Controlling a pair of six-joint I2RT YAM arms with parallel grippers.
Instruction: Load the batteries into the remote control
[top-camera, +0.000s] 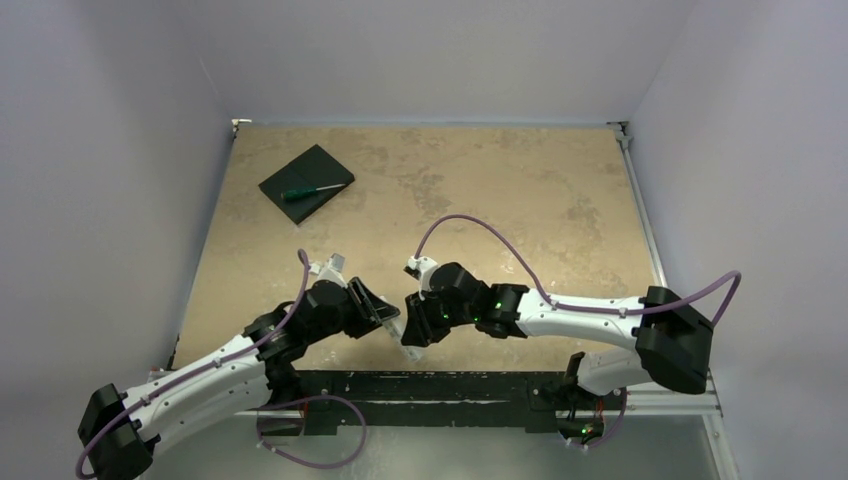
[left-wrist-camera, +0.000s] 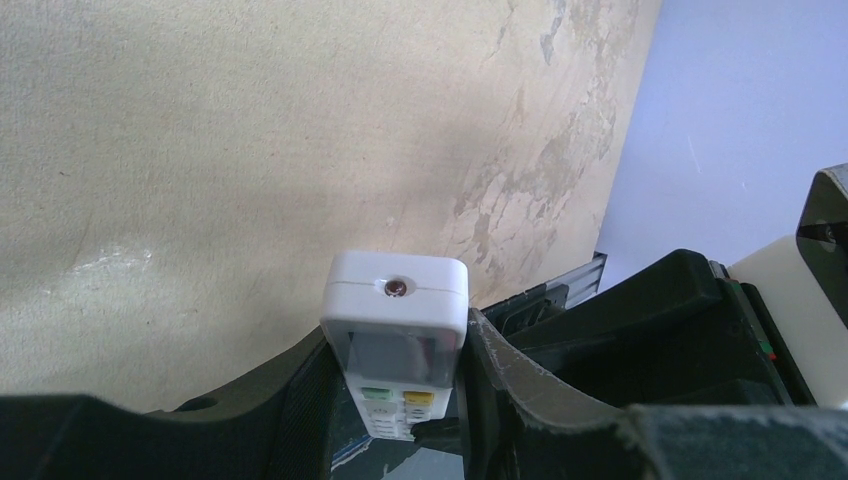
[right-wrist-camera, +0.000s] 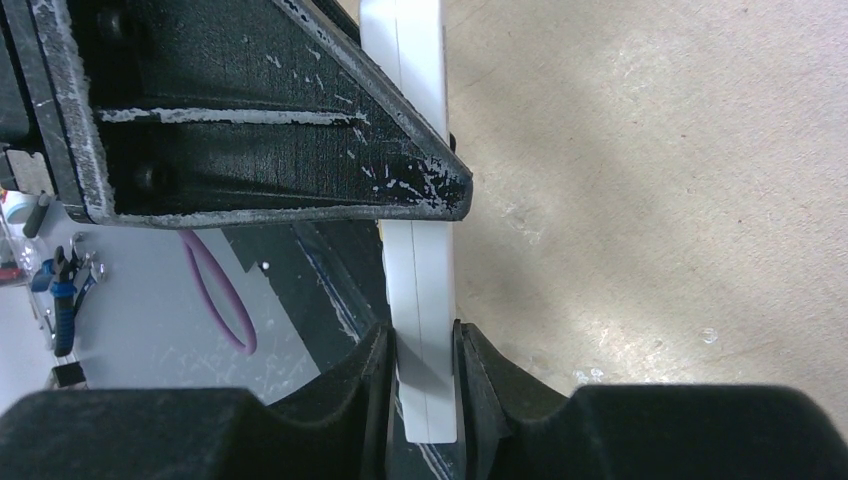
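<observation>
the left gripper (left-wrist-camera: 397, 370) and right gripper (right-wrist-camera: 424, 345) are both clamping the white remote control (left-wrist-camera: 398, 290) near the table's (top-camera: 520, 190) front edge.

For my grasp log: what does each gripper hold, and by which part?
Both hold the slim white remote control: left gripper near its emitter end, right gripper near the opposite end.

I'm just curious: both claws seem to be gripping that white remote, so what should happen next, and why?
Probably the left gripper lets go. Both it and the right gripper pinch the remote control, and no batteries show in any view; a free gripper seems needed to fetch them.
</observation>
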